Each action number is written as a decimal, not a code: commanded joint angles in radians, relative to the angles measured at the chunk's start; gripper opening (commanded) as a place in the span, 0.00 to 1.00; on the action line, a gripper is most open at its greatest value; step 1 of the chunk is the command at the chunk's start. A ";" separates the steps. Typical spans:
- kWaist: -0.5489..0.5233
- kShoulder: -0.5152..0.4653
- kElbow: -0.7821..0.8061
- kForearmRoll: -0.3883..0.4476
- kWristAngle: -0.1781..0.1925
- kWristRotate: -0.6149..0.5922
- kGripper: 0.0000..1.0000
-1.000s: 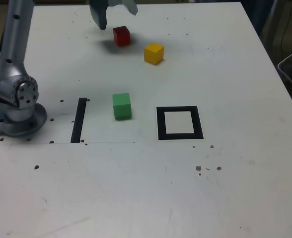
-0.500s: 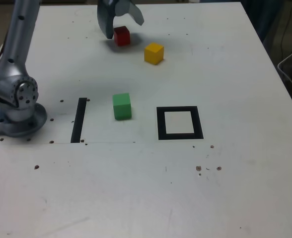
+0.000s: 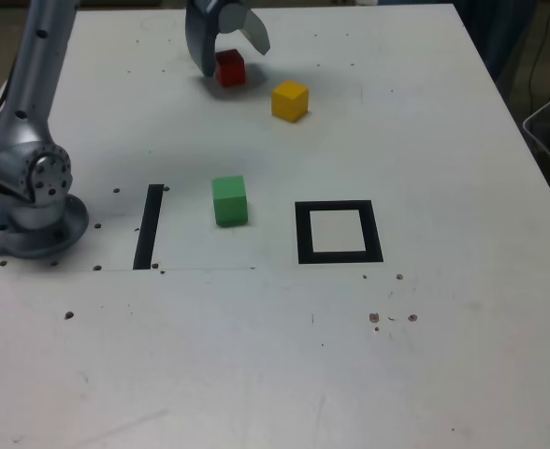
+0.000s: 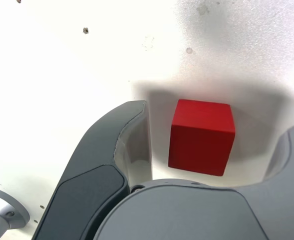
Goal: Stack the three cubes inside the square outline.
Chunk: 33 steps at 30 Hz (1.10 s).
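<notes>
The red cube [image 3: 230,67] sits at the far side of the table, and my gripper [image 3: 233,54] is lowered around it, open. In the wrist view the red cube [image 4: 202,136] lies between the two dark fingers [image 4: 132,135] with gaps on both sides, untouched. The yellow cube [image 3: 290,99] rests just to the exterior view's right of the red one. The green cube [image 3: 229,200] stands nearer, in the middle of the table. The square outline [image 3: 339,232], black tape with a white centre, lies to the exterior view's right of the green cube and holds nothing.
The arm's grey base [image 3: 32,201] stands at the exterior view's left edge. A straight black tape strip [image 3: 149,226] lies between the base and the green cube. Small dark specks dot the white table [image 3: 284,355]. Cables hang off the exterior view's right edge.
The gripper has come down and shifted toward the exterior view's right, from beside the red cube to straddling it. The cubes have not moved.
</notes>
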 commanded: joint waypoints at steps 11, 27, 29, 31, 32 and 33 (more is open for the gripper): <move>-0.002 0.005 0.007 -0.035 -0.002 0.001 0.64; -0.003 0.003 0.035 -0.073 -0.006 0.004 0.39; -0.003 0.003 0.037 -0.074 -0.010 0.009 0.38; -0.003 0.002 0.036 -0.073 -0.017 0.015 0.36; -0.003 0.001 0.036 -0.073 -0.021 0.017 0.35; -0.003 -0.001 0.035 -0.073 -0.026 0.020 0.34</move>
